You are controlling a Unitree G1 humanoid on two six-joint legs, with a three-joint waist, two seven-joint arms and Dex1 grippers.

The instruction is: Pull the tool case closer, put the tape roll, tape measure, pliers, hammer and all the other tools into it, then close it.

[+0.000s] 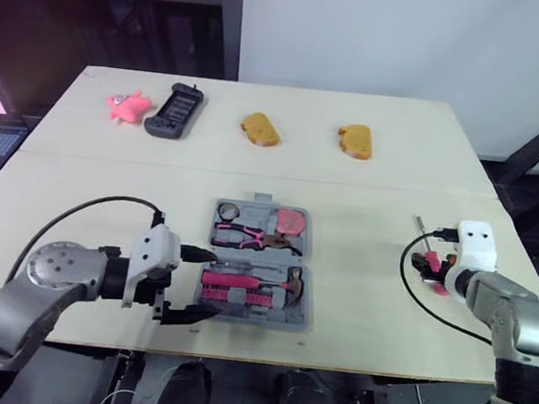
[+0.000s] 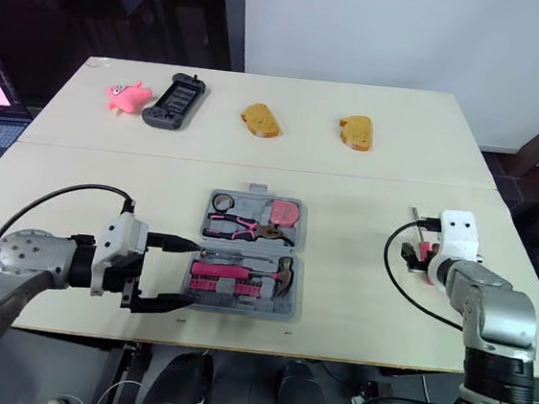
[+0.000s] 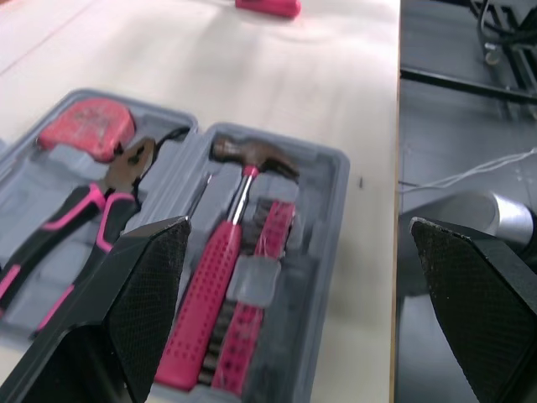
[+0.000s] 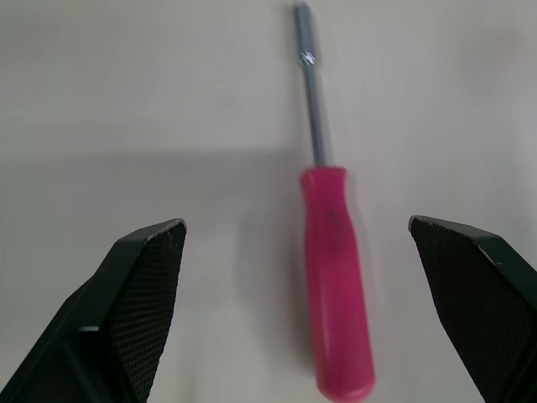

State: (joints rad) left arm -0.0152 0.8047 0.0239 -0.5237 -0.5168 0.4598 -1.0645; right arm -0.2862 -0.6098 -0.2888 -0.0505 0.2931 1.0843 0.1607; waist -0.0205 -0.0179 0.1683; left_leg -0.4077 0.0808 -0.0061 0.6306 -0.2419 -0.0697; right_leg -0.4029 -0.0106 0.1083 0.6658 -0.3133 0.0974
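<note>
1. Most of the packing looks done. The grey plastic tool case (image 3: pixel 331 218) lies open and flat on the pale wooden table (image 1: pixel 376 194), centred near the front edge and within the arms' reach, so the pull-closer step appears complete.
2. Seated in the far half of the case:
   - dark ring-shaped tape roll (image 1: pixel 229 209)
   - pink round tape measure (image 1: pixel 292 223)
   - pliers with pink and black handles (image 1: pixel 247 235)
3. Seated in the near half: the hammer with a pink handle (image 1: pixel 252 280) and a pink strip of driver bits (image 1: pixel 231 296).
4. Left to do, by my reading: the pink-handled screwdriver (image 4: pixel 336 277) lies loose on the table, well to the right of the case. It must go in, and then the case must be closed.
5. Right end effector (image 4: pixel 295 222): the forearm reaches forward over the table's right side. The fingers are spread wide with the screwdriver handle between them, and nothing is gripped.
6. Left end effector (image 2: pixel 185 272): the arm is bent across low at the front. The fingers are open and empty, pointing at the case's near-left corner.
7. On the far side of the table are a pink toy, a dark handheld device and two yellow bread-like pieces. None of them looks like a tool.
</note>
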